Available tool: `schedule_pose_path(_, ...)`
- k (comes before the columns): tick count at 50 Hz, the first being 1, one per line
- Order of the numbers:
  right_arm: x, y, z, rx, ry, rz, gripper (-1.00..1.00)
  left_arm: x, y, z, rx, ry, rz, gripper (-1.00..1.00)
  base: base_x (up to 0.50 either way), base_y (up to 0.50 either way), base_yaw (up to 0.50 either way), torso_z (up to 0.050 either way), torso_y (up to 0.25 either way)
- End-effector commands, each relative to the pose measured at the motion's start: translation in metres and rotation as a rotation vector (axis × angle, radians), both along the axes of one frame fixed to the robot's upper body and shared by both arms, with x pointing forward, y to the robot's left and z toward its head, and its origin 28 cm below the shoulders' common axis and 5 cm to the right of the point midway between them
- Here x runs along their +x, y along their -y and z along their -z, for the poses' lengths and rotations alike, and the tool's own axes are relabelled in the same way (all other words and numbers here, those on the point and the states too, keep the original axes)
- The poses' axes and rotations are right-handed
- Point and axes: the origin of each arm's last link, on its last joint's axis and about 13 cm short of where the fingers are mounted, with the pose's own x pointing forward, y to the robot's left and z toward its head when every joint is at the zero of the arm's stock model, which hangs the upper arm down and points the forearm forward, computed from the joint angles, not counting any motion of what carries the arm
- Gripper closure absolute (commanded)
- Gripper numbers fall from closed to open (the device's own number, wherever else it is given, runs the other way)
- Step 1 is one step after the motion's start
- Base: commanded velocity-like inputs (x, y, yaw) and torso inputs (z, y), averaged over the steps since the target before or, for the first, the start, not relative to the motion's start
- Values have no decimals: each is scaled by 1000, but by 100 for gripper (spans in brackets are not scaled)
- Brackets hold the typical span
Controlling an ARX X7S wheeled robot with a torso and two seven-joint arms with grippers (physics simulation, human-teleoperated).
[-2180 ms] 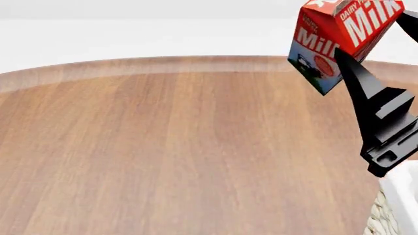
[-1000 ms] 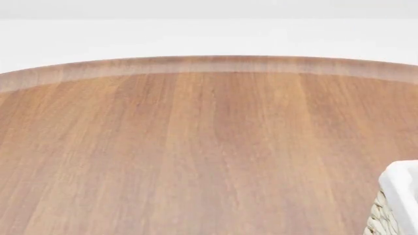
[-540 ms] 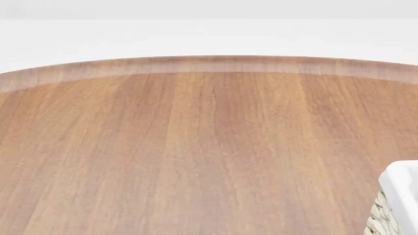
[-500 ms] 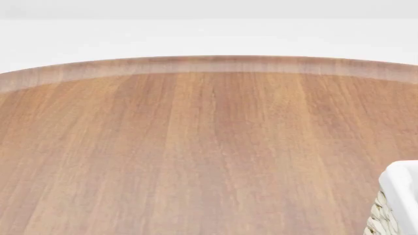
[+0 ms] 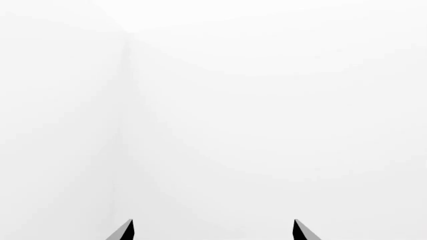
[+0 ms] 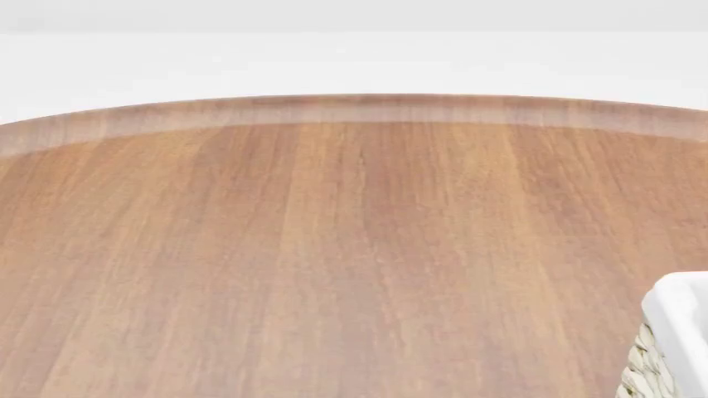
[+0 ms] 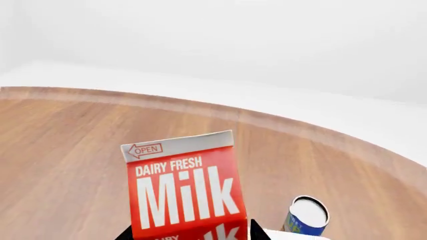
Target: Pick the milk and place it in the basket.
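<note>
The milk (image 7: pixel 183 192), a carton with a red top and white "Milk" lettering, sits between the two dark fingertips of my right gripper (image 7: pixel 190 234) in the right wrist view; the jaws press its sides and hold it above the wooden table (image 7: pixel 60 150). Its lower part is out of frame. The basket (image 6: pixel 677 340) shows only as a white-lined wicker corner at the lower right of the head view. My left gripper (image 5: pixel 212 230) is open and empty, its tips wide apart before a plain white surface. Neither gripper shows in the head view.
A blue can with a white lid (image 7: pixel 305 216) stands on the table beyond the milk in the right wrist view. The round wooden table (image 6: pixel 332 249) fills the head view, its far edge curving before a white floor.
2.2 s ago my right gripper held the milk at the head view's upper right; it has since left that view. Over the last second the basket corner has stayed in place in that view.
</note>
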Motion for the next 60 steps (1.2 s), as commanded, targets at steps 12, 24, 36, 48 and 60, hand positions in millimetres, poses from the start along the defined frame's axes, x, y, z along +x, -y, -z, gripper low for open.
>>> schedule_pose_path(12,-4,2,5,7,1,-18,100,-1,-5,-1,11,43,-41,-100,0,0,0,1,2)
schedule_pose_path(24,-9,6,15,11,-37,13,100,-1,-5,0,11,43,-42,-100,0,0,0,0,1)
schedule_pose_path(36,-17,11,25,12,-80,49,100,-2,-6,0,10,44,-42,-100,0,0,0,1,2)
schedule_pose_path(48,-21,13,32,15,-109,58,100,-2,-6,-1,8,46,-41,-100,0,0,0,0,1)
schedule_pose_path(60,-28,18,37,15,-114,133,100,-3,-5,0,42,57,-42,-100,0,0,0,1,-9)
